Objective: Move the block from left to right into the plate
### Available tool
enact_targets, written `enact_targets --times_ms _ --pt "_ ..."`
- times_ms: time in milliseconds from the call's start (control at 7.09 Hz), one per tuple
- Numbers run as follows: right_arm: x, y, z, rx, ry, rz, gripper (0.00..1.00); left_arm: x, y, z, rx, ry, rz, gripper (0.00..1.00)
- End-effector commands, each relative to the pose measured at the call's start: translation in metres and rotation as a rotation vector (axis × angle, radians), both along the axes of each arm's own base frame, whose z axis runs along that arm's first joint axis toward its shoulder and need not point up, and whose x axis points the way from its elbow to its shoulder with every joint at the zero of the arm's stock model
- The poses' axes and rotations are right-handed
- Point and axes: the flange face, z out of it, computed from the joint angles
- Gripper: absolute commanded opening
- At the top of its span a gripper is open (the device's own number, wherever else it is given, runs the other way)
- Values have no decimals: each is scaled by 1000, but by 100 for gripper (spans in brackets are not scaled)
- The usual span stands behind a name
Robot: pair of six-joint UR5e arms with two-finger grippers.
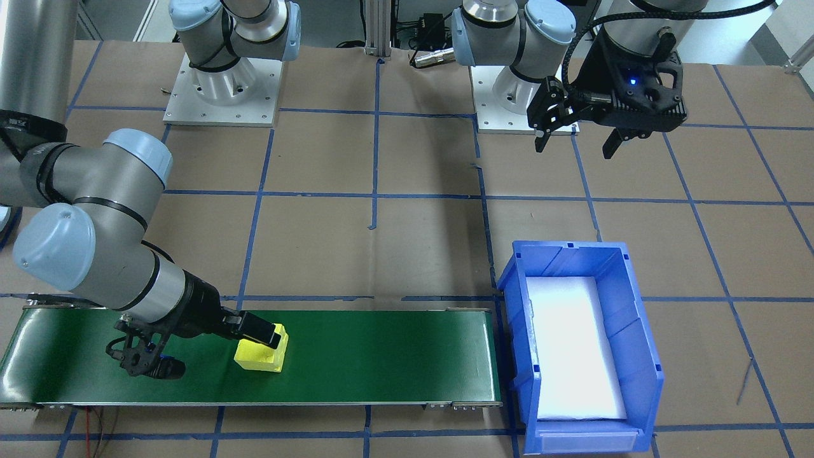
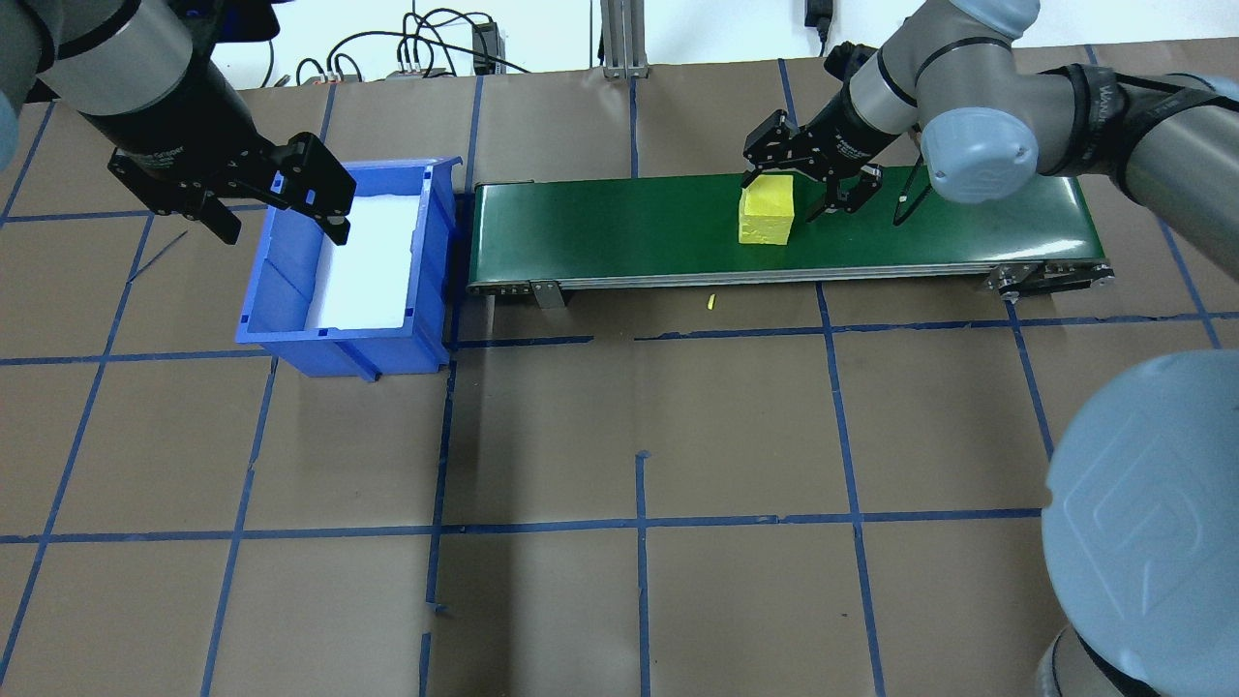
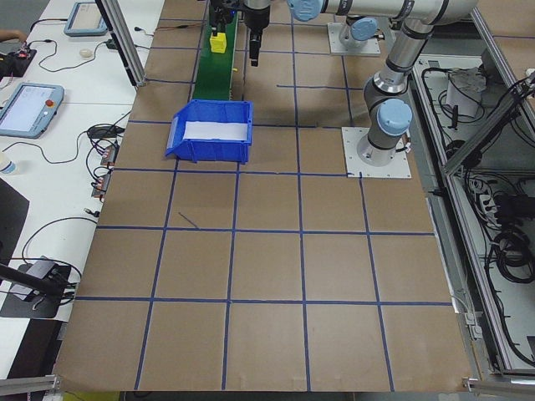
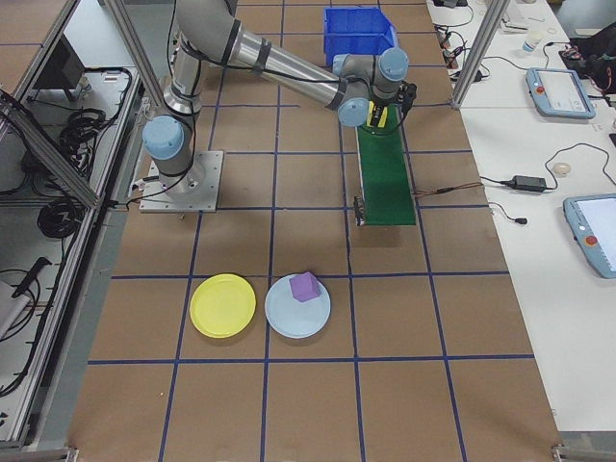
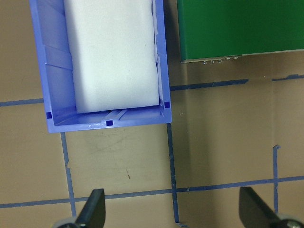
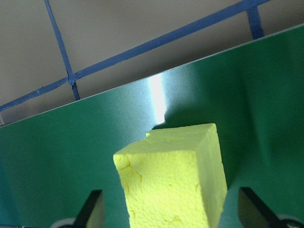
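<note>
Yellow: one block (image 2: 767,214) between the right pincer's (image 2: 811,186) spread fingers; left pincer (image 2: 274,198) released.

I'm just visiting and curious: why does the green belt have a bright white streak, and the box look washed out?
Right wrist view: glare from overhead light streaks the glossy green conveyor belt behind the yellow foam block. Front-facing view: the white foam pad in the blue plastic bin is overexposed, its texture lost.

The block (image 2: 766,214) is bright yellow on a dark green belt (image 2: 629,227). The bin (image 2: 290,329) is blue with a white pad inside. The worktop (image 2: 619,436) is brown, gridded with blue tape. Lower in the right-side view lie a yellow plate (image 4: 223,305) and a pale blue plate (image 4: 289,322) carrying a purple block (image 4: 305,287).
</note>
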Motion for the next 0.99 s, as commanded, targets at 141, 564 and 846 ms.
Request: enact_targets --times_ms 141,564,846 --pt "-7 -4 -23 -25 71 79 64 0 5 3 14 -2 7 100" --pt "-37 -10 -4 -155 351 326 50 13 4 5 17 -118 45 100" --pt "-115 9 54 -209 603 589 45 6 4 2 19 -31 54 100"
